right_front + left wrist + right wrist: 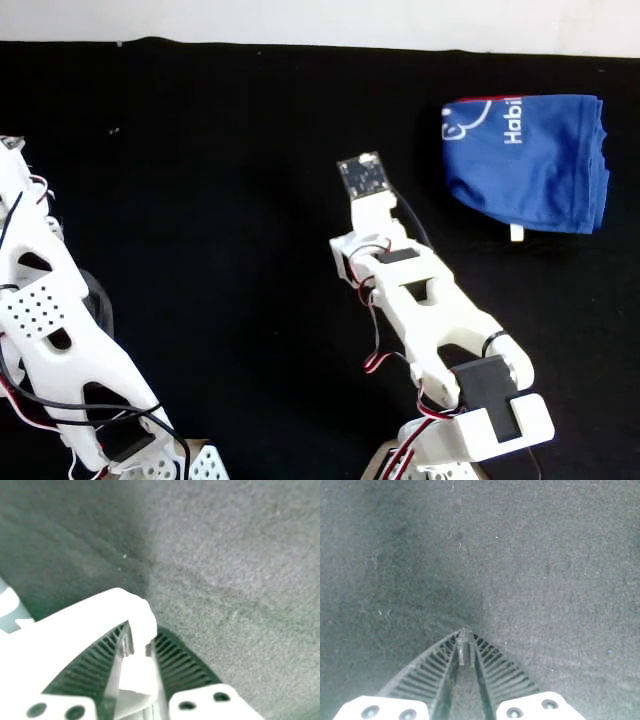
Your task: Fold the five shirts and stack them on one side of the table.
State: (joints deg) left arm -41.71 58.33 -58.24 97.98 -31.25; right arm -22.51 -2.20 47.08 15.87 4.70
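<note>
A robotics test bench (lab-like): black cloth-covered table (200, 150), white wall (300, 20), printed arms (430, 310) with bare wiring (372, 335).

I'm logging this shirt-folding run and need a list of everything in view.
shirts: two, one blue with white print, folded, far right of the table, one white, at the left gripper
tag: one, white, small, at the blue shirt's near edge
table: one, covered in black cloth
wall: white strip beyond the table's far edge
arms: two, white with black motors and red and black wires, at the near edge
left gripper: one, white and black, closing on the white shirt
right gripper: one, black ribbed fingers, shut, over bare cloth
</note>
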